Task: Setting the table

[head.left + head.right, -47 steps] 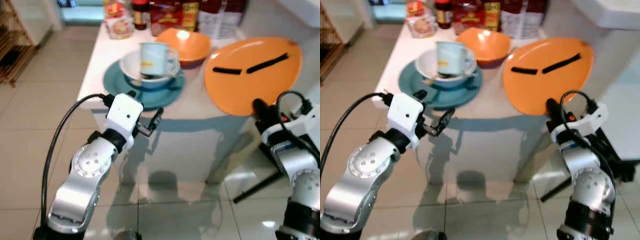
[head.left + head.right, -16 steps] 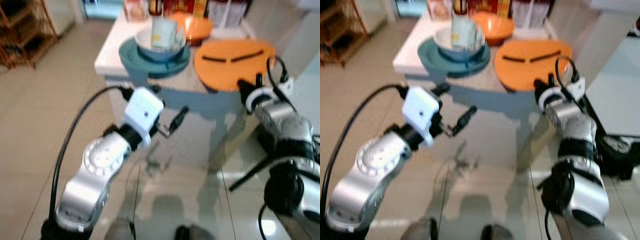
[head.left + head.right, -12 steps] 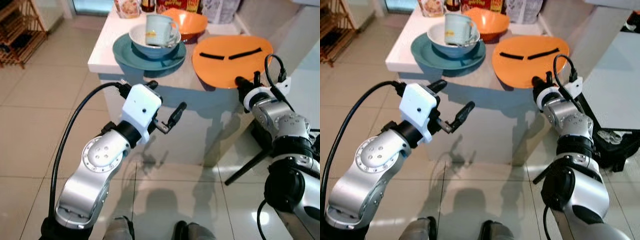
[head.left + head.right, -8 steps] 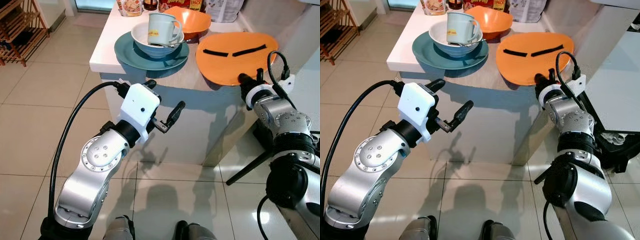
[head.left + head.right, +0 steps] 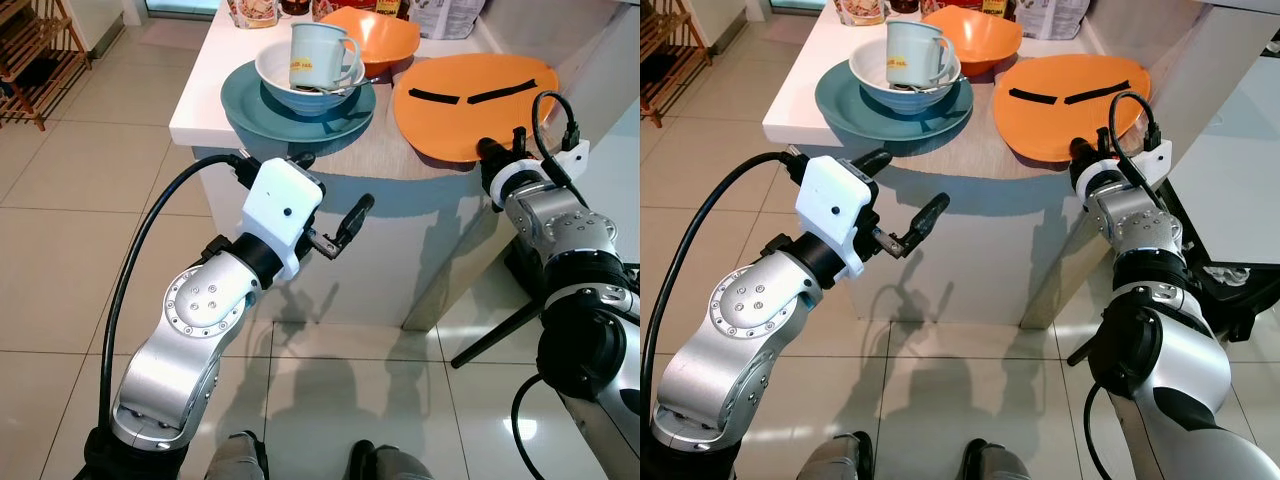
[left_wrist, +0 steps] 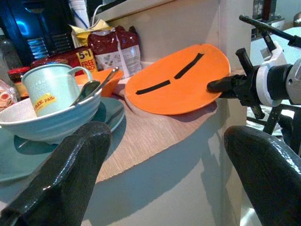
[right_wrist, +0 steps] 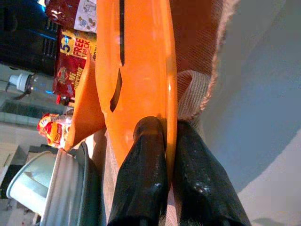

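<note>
While our right hand [image 7: 164,155] reaches up to the near edge of the surface [image 5: 400,160], its two black fingers [image 7: 143,174] are pinched on the rim of the orange plate [image 5: 480,90], one finger above the rim & one below. That plate lies at the surface's right front corner, its near edge just inside the surface's edge; two black strips [image 5: 470,97] lie across its top.

Our left hand [image 5: 330,215] hangs in the air just in front of the surface's front edge, below the teal plate [image 5: 250,100], touching nothing. Its fingers are spread wide apart w/ nothing between them; one fingertip [image 5: 360,206] points up toward the surface, and in the left wrist view the gap between the two pads looks straight along the wood-grain top.

On the surface's left part sits the teal plate, w/ a white bowl [image 5: 275,75] on it. Inside the bowl stands a pale green mug [image 5: 312,55], handle to the right, plus a spoon [image 6: 91,87] leaning on the bowl's rim. Just behind & right of that stack is an orange bowl [image 5: 385,35], close to the orange plate's far-left edge. Snack bags [image 6: 115,49] & jars stand along the back.

Floor [image 5: 90,190] is pale tile; a wooden rack [image 5: 40,50] stands far left.
</note>
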You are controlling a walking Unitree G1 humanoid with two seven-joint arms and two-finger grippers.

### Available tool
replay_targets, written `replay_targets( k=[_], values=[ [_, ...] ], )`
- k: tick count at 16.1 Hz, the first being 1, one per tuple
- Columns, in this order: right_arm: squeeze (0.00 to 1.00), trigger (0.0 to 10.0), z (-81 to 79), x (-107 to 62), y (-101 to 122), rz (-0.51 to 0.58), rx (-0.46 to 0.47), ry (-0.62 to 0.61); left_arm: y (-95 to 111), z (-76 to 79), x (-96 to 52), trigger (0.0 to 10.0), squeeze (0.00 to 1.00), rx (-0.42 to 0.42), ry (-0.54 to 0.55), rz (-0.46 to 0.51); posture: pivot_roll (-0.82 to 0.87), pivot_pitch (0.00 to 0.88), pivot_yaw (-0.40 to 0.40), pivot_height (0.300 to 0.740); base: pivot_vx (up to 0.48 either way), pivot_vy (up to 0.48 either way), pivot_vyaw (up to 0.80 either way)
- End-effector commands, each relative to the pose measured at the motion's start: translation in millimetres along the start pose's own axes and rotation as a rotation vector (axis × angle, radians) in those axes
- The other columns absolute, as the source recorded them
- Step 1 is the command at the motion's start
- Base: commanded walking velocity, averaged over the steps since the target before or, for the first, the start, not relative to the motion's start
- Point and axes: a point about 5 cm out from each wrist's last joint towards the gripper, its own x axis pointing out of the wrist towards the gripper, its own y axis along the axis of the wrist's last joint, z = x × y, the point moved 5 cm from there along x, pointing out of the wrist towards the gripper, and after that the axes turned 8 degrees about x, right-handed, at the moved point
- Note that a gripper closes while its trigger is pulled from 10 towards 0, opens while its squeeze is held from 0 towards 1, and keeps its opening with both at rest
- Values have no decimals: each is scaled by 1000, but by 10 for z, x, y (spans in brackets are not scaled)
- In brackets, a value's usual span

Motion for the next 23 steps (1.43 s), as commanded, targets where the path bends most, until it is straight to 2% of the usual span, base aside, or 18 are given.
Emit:
replay_targets(
  k=[1, 5, 13, 20, 21, 22, 23],
  values=[
    [0, 10000, -109, 12, 23, 2, -23, 29, -17, -5, 4, 10000, 0, -5, 4, -5, 107, 128, -60, 740, 424, 0, 0],
    [0, 10000, -43, 12, -80, -47, -58, 11, -20, 5, 17, 10000, 0, -11, 2, -4, 105, 128, -62, 740, 424, 0, -555],
    [0, 10000, 18, 4, -271, -153, -120, 5, -38, -30, -9, 10000, 0, 2, 20, -12, 108, 119, -74, 740, 400, 0, 0],
    [0, 10000, 98, -16, -255, -143, -101, -17, -5, 35, 8, 10000, 0, -5, 3, 6, 105, 117, -72, 740, 0, 0, 0],
    [573, 10000, 100, -16, -239, -134, -96, -17, -3, 37, 8, 10000, 0, -6, 2, 8, 105, 116, -74, 740, 0, 0, 0],
    [1000, 10000, 95, -14, -224, -124, -93, -15, 0, 41, 5, 10000, 0, -7, 0, 10, 105, 117, -74, 740, 0, 0, 0],
    [1000, 10000, 91, -13, -221, -121, -91, -14, 2, 44, 4, 10000, 0, -8, -3, 11, 105, 117, -74, 740, 0, 0, 0]
  ],
)
